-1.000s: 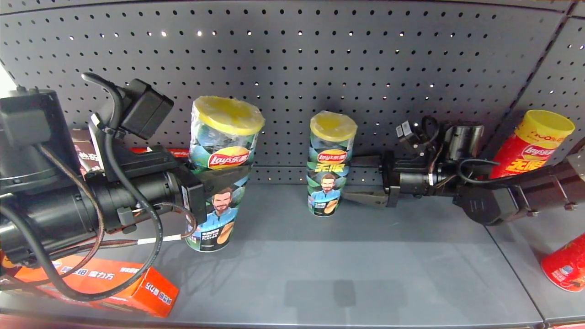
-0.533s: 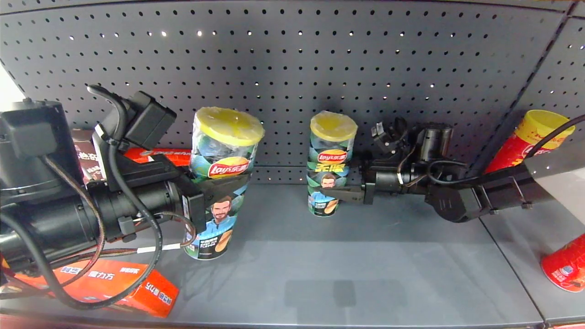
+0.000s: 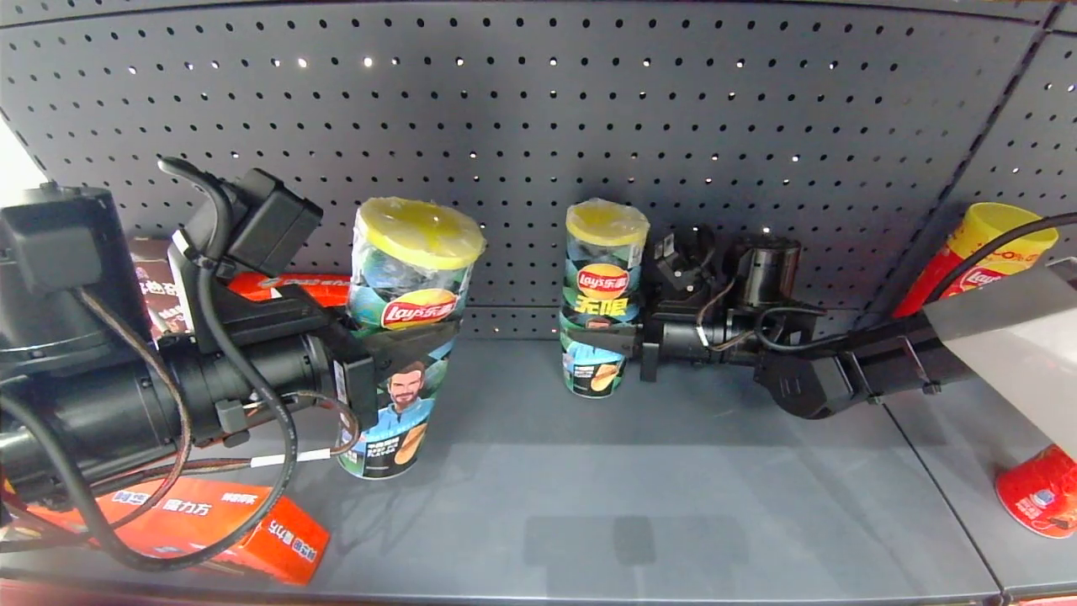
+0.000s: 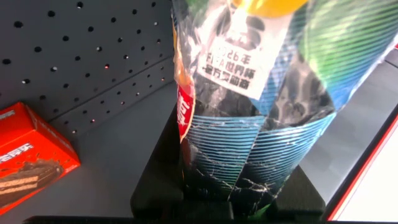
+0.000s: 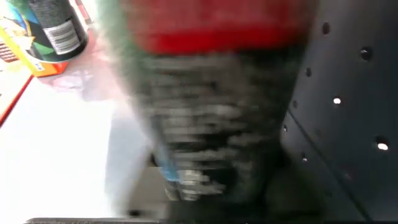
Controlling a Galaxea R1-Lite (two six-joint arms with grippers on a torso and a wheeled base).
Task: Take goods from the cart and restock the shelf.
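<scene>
Left claw [image 3: 411,332] and right claw [image 3: 602,337] each closed on a chip can over the grey shelf [image 3: 673,471].
Left claw: dark fingers [image 3: 425,330] clamped at mid-height round left can [image 3: 414,269], a tall cylinder in crinkled clear wrap with a flat yellow lid, upright, nearer the shelf's front; base contact with the shelf unclear. Right claw: one finger across the label of right can [image 3: 604,273], same shape, wrap and lid, upright just before the perforated metal pegboard [image 3: 589,109]. Cans well apart. Orange cardboard box [image 3: 210,522] flat at the left front. Red can [image 3: 980,252] at far right by the pegboard; another red can [image 3: 1039,497] upright nearer the front.
</scene>
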